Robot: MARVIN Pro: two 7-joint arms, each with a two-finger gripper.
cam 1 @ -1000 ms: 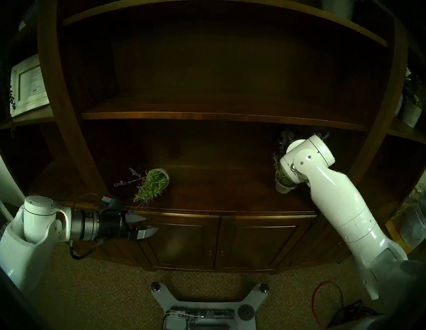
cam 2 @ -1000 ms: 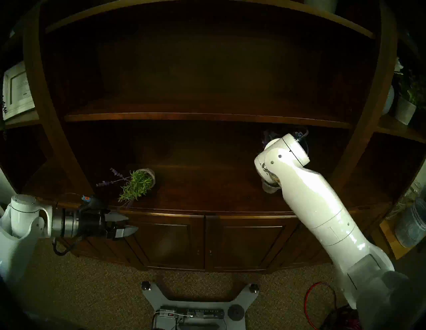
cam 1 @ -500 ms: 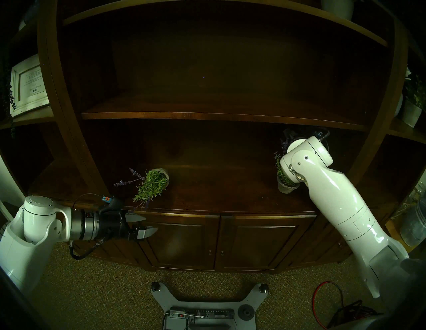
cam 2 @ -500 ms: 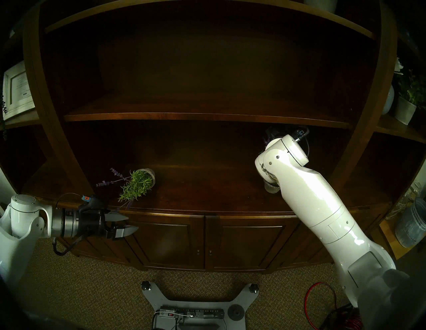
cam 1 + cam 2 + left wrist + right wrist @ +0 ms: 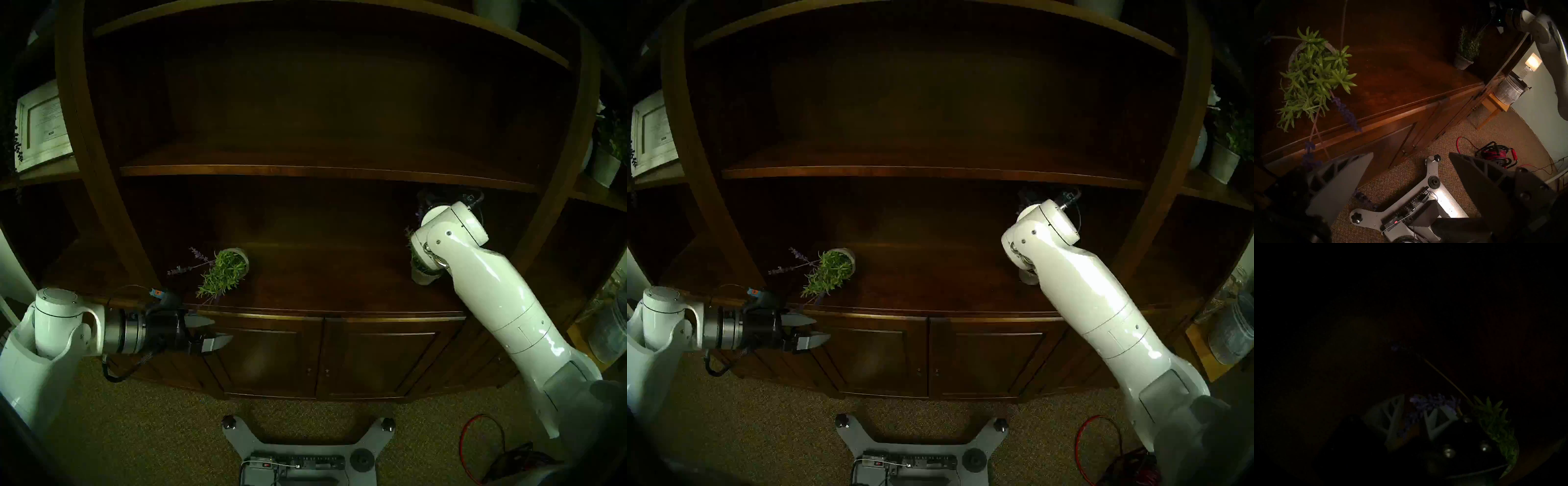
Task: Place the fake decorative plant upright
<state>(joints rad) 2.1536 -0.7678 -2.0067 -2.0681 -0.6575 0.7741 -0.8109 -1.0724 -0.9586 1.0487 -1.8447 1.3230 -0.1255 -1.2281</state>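
One fake plant (image 5: 225, 273), green with purple flower stalks, lies on its side on the left of the dark wood cabinet top (image 5: 322, 288), its pot mouth facing me. My left gripper (image 5: 222, 331) hangs open and empty in front of the cabinet edge, just below that plant (image 5: 1313, 76). A second plant (image 5: 1468, 47) stands roughly upright in its pale pot (image 5: 420, 276) at the right. My right gripper (image 5: 1419, 405) is shut on its purple flower stalks (image 5: 1432, 402). In the head views my right wrist (image 5: 451, 224) hides that gripper.
A shelf board (image 5: 305, 169) runs close above the right wrist. A framed picture (image 5: 42, 125) stands on the left side shelf, a white-potted plant (image 5: 605, 166) and a glass jar (image 5: 610, 329) at the right. A red cable reel (image 5: 1495, 154) lies on the carpet by my base (image 5: 305, 451).
My right wrist has shifted slightly, and the right plant's pot has edged a little to the right with more of its leaves hidden. The left arm and the tipped plant have not moved.
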